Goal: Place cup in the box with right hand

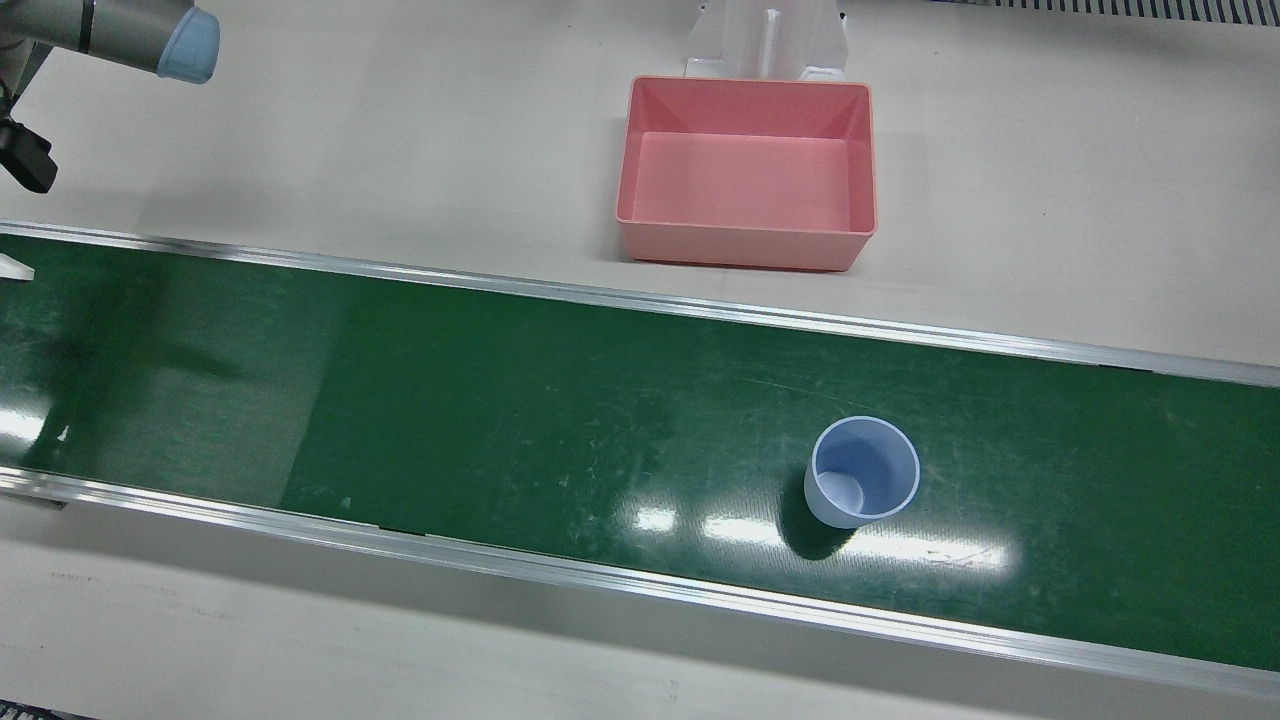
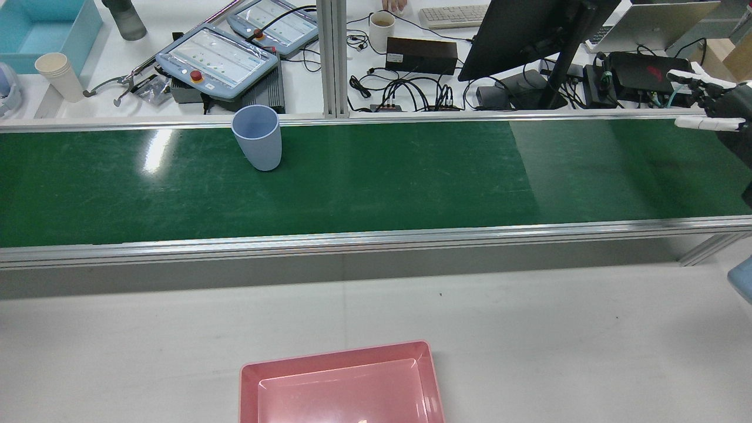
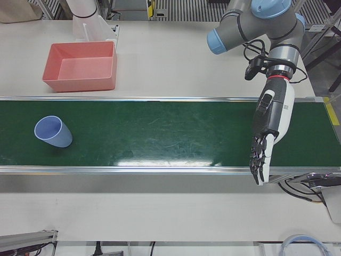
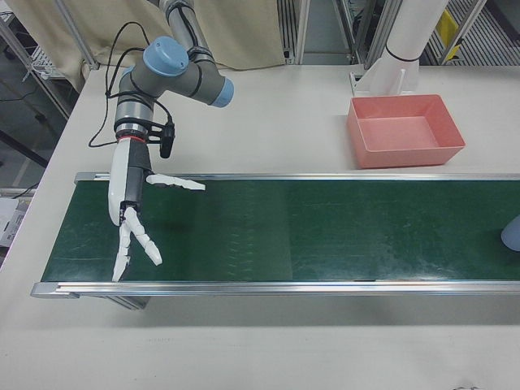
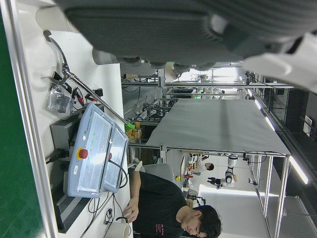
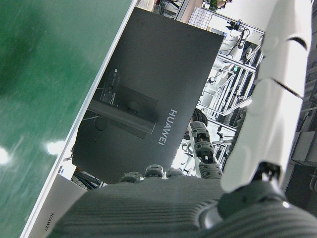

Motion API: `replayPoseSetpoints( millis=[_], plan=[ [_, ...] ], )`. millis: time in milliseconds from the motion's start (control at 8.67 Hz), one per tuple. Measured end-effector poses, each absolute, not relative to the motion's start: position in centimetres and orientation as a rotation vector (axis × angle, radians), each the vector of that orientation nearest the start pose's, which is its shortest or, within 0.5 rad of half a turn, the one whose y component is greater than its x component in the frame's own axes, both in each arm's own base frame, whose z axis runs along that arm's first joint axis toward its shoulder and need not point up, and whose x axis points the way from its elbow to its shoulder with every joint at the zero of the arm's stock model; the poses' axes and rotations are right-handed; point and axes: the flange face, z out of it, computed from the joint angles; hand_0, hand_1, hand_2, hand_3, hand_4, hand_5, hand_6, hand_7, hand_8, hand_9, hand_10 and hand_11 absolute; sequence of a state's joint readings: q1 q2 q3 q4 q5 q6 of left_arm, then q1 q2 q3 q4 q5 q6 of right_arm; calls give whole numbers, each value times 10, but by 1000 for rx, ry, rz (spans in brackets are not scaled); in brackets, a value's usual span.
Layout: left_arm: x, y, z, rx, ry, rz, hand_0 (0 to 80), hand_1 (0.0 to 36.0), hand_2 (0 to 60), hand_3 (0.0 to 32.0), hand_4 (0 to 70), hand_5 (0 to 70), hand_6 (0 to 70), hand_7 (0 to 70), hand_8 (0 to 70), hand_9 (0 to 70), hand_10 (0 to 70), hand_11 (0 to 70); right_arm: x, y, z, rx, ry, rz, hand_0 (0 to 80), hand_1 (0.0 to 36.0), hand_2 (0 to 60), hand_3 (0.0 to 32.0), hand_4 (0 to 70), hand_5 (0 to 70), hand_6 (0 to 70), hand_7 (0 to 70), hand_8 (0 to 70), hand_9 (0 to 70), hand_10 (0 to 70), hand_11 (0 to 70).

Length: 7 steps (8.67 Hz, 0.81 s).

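Observation:
A light blue cup [image 1: 862, 472] stands upright on the green conveyor belt [image 1: 500, 400]; it also shows in the rear view [image 2: 257, 138], the left-front view [image 3: 52, 132] and at the right edge of the right-front view [image 4: 512, 233]. The empty pink box [image 1: 745, 185] sits on the white table beside the belt [image 2: 346, 390] [image 3: 80, 69] [image 4: 404, 130]. My right hand [image 4: 134, 207] is open with fingers spread, hovering over the far end of the belt, well away from the cup [image 2: 714, 111]. My left hand [image 3: 269, 133] is open with fingers extended, over the other end of the belt.
A white pedestal [image 1: 765, 40] stands just behind the box. Beyond the belt are a black monitor [image 2: 529, 35], teach pendants [image 2: 217, 61], cables and paper cups [image 2: 59, 76]. Aluminium rails [image 1: 640, 300] edge the belt.

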State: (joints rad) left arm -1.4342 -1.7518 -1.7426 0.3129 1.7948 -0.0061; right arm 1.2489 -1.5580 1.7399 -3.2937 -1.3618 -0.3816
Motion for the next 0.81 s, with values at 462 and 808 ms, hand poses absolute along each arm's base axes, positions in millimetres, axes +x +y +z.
replayPoseSetpoints(
  millis=[462,808],
  plan=[
    [-36,-556,541,-374,2067,-1986,0,0,0,0,0,0,0,0,0,0,0,0,-28,-516,610,-332,2516,-2376,509,215,84,0,0,67,3,0,22,0,0,0],
    [-36,-556,540,-374,2068,-1985,0,0,0,0,0,0,0,0,0,0,0,0,-50,-515,608,-303,2535,-2379,506,211,84,0,0,65,3,0,23,3,0,0]
  ],
)
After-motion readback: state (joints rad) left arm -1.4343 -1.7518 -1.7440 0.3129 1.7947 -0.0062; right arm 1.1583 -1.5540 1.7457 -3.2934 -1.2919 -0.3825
